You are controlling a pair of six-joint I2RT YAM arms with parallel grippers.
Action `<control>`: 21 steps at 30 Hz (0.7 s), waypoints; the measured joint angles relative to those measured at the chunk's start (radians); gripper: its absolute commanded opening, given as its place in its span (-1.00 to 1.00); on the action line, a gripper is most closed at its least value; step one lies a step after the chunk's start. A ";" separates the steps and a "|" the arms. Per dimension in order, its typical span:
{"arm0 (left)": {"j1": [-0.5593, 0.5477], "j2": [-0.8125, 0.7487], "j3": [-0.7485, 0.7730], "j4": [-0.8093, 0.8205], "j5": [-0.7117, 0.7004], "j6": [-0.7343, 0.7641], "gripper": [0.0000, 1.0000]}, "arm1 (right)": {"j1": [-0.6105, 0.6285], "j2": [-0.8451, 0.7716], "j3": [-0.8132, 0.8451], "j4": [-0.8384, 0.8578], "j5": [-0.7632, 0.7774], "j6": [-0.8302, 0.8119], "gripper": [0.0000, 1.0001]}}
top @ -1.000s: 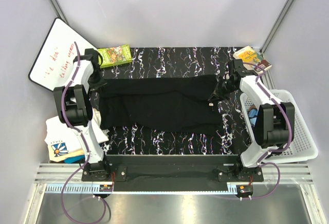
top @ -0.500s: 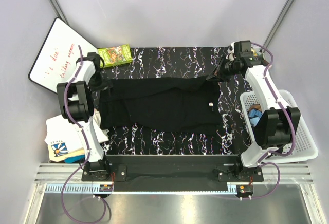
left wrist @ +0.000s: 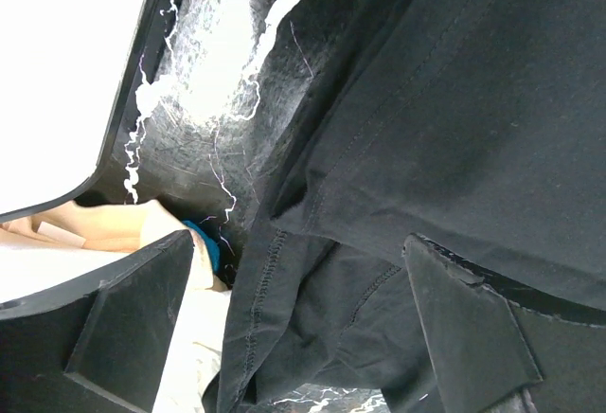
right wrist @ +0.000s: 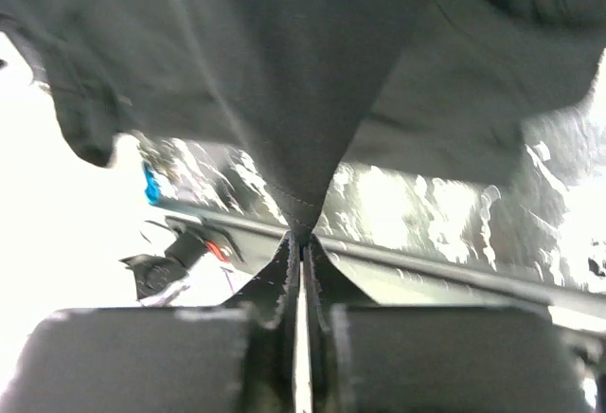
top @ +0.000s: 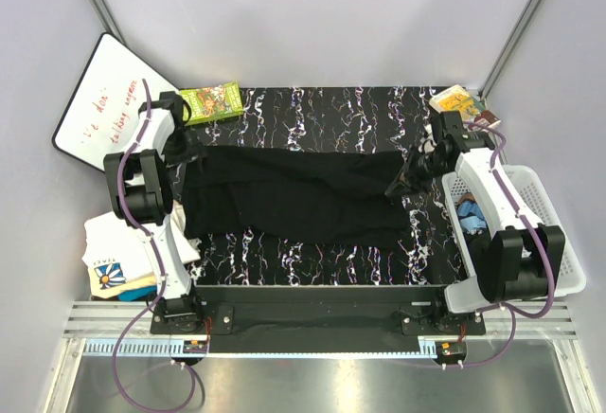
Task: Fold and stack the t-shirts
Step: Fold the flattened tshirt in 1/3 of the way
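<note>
Marbled black tabletop (top: 312, 110): plain black cloth t-shirt (top: 294, 195) mid-fold, right gripper (right wrist: 301, 242) pinching its three-o'clock edge, left gripper (left wrist: 295, 252) spread at nine; left probably regrasps next.

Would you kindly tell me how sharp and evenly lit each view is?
Top external: sharp, evenly lit, though the black t-shirt shows little detail. Left wrist: crisp stitching, upper-left corner blown out white. Right wrist: blurred, glare washing out the table.

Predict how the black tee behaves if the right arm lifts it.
Likely floppy: the black tee gathers in a cone of folds where the right gripper pinches it. Probably light, since that thin pinch alone tents it. Its far end would likely drag, as it lies mostly flat on the table.
</note>
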 measured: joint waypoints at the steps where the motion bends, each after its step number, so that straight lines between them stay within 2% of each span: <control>1: 0.000 0.000 0.002 -0.001 0.000 0.000 0.98 | 0.000 -0.008 -0.021 -0.025 0.006 -0.002 -0.31; 2: 0.000 0.000 0.003 -0.001 -0.001 0.000 0.98 | 0.000 -0.010 -0.034 -0.048 0.017 -0.002 0.07; 3: 0.000 0.001 0.006 -0.006 -0.001 0.000 0.98 | 0.000 -0.009 -0.043 -0.072 0.031 -0.008 0.26; 6: 0.000 0.002 0.018 -0.014 -0.003 0.000 0.98 | 0.000 -0.004 -0.047 -0.130 0.076 -0.029 0.63; 8: -0.003 0.001 0.023 -0.016 -0.008 0.000 0.98 | 0.000 -0.002 -0.035 -0.155 0.106 -0.047 0.70; 12: -0.017 -0.014 0.020 -0.023 -0.024 0.004 0.98 | 0.001 -0.002 0.043 -0.156 0.162 -0.078 0.69; 14: -0.032 -0.040 0.014 -0.024 -0.039 0.010 0.98 | 0.001 0.005 0.080 -0.127 0.177 -0.092 0.41; 15: -0.042 -0.058 0.011 -0.024 -0.046 0.016 0.97 | 0.001 0.014 0.092 -0.111 0.182 -0.100 -0.01; 16: -0.054 -0.077 0.011 -0.024 -0.050 0.023 0.63 | 0.001 0.031 0.103 -0.090 0.183 -0.108 -0.95; 17: -0.066 -0.092 0.011 -0.022 -0.051 0.027 0.28 | 0.002 0.056 0.108 -0.063 0.182 -0.116 -1.00; 19: -0.097 -0.117 0.021 -0.017 -0.051 0.047 -0.99 | 0.008 0.134 0.113 -0.012 0.181 -0.121 -1.00; 21: -0.118 -0.116 0.039 -0.012 -0.050 0.046 -1.00 | 0.023 0.228 0.130 0.016 0.183 -0.132 -1.00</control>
